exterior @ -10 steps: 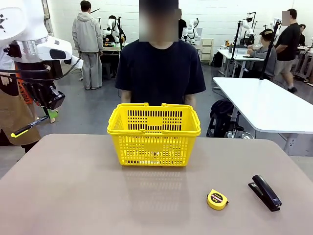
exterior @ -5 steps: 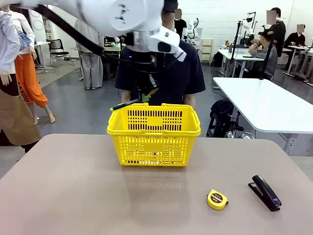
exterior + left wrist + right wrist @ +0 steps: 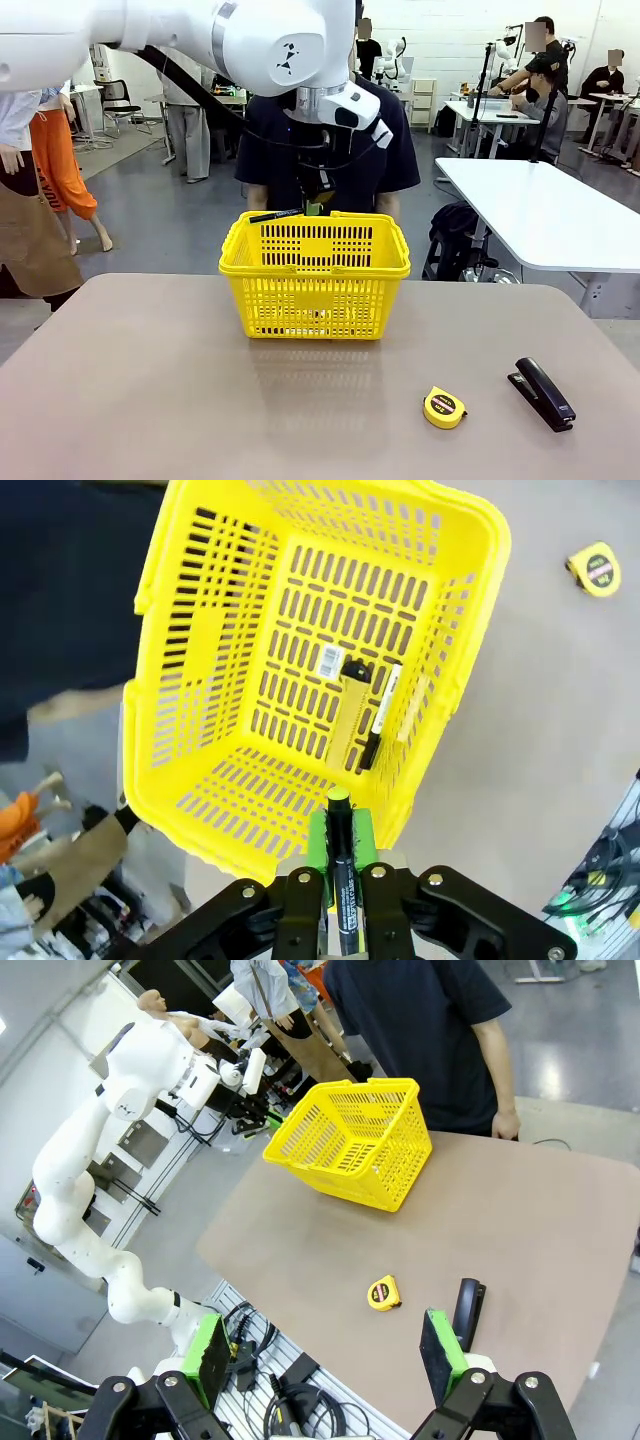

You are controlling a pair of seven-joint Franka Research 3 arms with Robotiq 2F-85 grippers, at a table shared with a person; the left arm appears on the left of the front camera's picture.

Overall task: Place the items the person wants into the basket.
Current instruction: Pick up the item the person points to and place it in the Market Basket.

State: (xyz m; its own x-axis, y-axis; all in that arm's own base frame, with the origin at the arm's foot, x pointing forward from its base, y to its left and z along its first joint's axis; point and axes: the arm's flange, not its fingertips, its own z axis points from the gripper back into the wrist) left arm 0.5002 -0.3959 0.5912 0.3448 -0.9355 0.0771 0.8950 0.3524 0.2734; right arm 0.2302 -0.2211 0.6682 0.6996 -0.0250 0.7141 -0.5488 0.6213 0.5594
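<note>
My left arm reaches in from the left, across the middle of the table and up high, its wrist turned down so that my left pincer (image 3: 318, 207) hangs just above the far rim of the yellow basket (image 3: 314, 298), in front of the person (image 3: 330, 140) in the dark T-shirt standing at the far side. The pincer is clamped on a thin black pen with yellow ends (image 3: 276, 215); from the front the pen lies nearly level, its free end pointing toward my left along the basket's rim. Looking down my own wrist, the pen (image 3: 342, 875) sits squeezed between my two green pads (image 3: 318, 842), its yellow tip poking out past them over the basket's open mouth (image 3: 175, 670).

On the slotted floor of the basket lie two things side by side, just beside each other: a yellow-and-black utility knife (image 3: 347, 709) and a white marker with a black cap (image 3: 379, 718).

My right pincer (image 3: 325, 1358) is held high and well back from the table, fingers spread wide apart and gripping nothing, looking down over the tabletop (image 3: 500, 1220).

On the near right part of the table rest a round yellow tape measure (image 3: 444, 407) and, near it, a black stapler (image 3: 542, 393), both well apart from the basket.
</note>
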